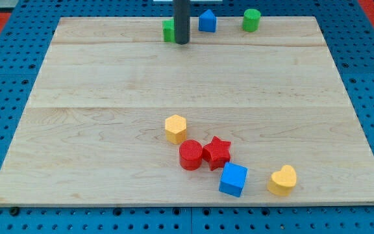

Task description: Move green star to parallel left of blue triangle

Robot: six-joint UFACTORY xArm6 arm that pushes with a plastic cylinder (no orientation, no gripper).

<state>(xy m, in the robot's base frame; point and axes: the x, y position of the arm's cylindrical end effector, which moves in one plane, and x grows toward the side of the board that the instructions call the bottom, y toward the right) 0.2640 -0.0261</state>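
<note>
The green star (168, 30) sits near the view's top edge of the wooden board, mostly hidden behind my rod, so only its left part shows. The blue triangle (207, 21) stands a little to the right of it, near the top edge. My tip (182, 42) rests on the board right against the green star's right side, between the star and the blue triangle.
A green cylinder (251, 20) stands at the top right of the triangle. Lower middle holds a yellow hexagon (175, 128), a red cylinder (191, 155), a red star (217, 153), a blue cube (233, 179) and a yellow heart (282, 181). The board's edge (187, 201) runs along the bottom.
</note>
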